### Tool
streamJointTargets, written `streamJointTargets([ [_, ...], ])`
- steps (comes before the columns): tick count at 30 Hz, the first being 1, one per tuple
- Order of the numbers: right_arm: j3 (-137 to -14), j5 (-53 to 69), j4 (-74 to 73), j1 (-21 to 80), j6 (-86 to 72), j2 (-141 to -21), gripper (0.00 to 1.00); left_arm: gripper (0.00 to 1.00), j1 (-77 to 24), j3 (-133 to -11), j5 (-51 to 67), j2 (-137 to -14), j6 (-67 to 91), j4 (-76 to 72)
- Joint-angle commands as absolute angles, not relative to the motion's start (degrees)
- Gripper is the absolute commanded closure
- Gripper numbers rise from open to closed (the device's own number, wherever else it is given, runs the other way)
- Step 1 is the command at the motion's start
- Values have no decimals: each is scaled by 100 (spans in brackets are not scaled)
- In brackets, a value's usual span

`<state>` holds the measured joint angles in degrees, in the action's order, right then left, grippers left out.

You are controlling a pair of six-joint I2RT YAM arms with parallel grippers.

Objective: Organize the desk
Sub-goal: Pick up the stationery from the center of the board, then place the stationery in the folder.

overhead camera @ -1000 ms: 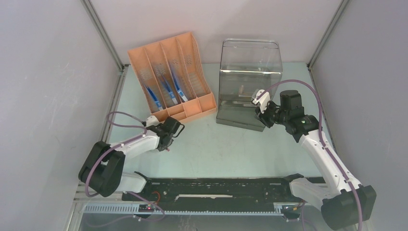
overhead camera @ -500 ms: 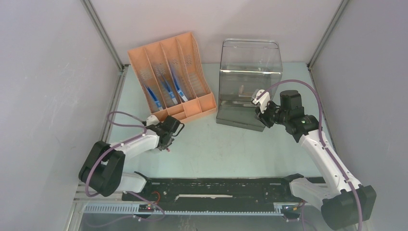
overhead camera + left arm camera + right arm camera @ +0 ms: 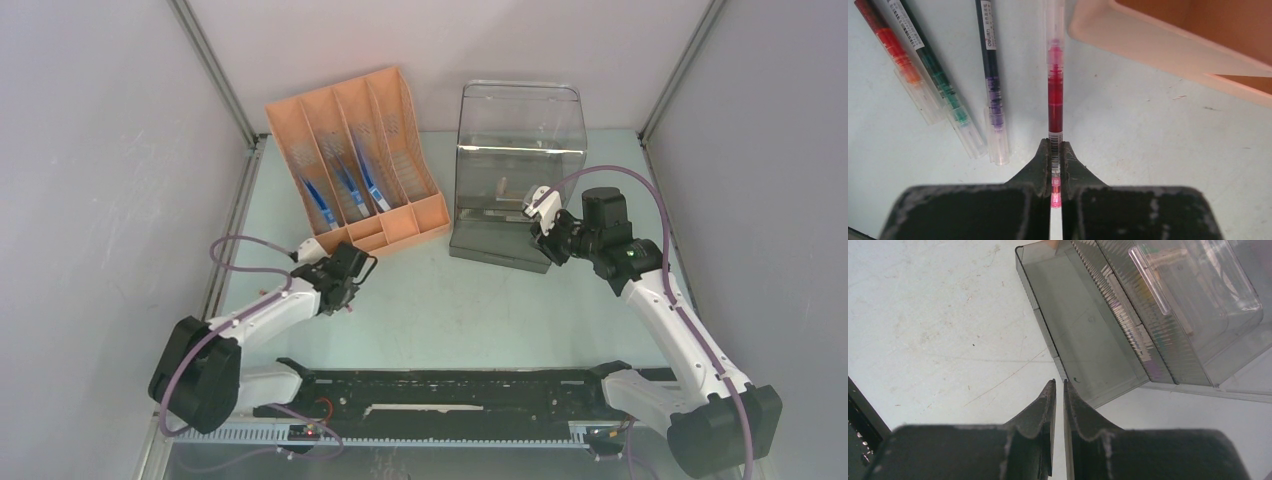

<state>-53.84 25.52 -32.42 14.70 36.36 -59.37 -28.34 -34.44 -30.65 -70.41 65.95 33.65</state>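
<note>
The desk (image 3: 460,310) is a pale mint-green tabletop. My left gripper (image 3: 1055,150) is shut on a red pen (image 3: 1055,95) that points away from it, just off the desk, beside the front of the orange file rack (image 3: 355,150). In the top view the left gripper (image 3: 343,288) is just before the rack. My right gripper (image 3: 1058,385) is shut and empty, with its tips at the front corner of the smoky open drawer (image 3: 1083,340) of a clear plastic box (image 3: 518,160). It also shows in the top view (image 3: 551,246).
Three more pens lie on the desk left of the held one: orange (image 3: 895,55), green (image 3: 943,95) and purple (image 3: 993,95). The rack's rim (image 3: 1158,42) is close on the right. Blue items stand in the rack's slots (image 3: 345,190). A black rail (image 3: 450,390) runs along the front.
My left arm has swung a little to the left, and its gripper has closed on the red pen and risen slightly. The right arm has not moved.
</note>
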Motion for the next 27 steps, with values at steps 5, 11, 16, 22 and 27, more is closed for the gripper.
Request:
streamJointTargets([
  [5,-5503,2566,-3261,1441,3717,-5914,83,100,-2813,-3308,-3011,-6340,6456,3327],
  [11,-5519,2648,-3296,1446,3743,-5915,83,100,-2813,-3255,-2929,-5527,6242,3440],
  [16,-5515,2748,-3316,1472,3770,-5898,83,100,-2813,-3016,-2763,-4285,5865,2994],
  [22,-5517,3170,-3331,1608,3684,-5923,82,100,-2813,-2178,-1459,-3127,4727,891],
  [27,-5519,3658,-3335,1859,3538,-6000,81,100,-2813,-1593,127,-2977,4126,-1119],
])
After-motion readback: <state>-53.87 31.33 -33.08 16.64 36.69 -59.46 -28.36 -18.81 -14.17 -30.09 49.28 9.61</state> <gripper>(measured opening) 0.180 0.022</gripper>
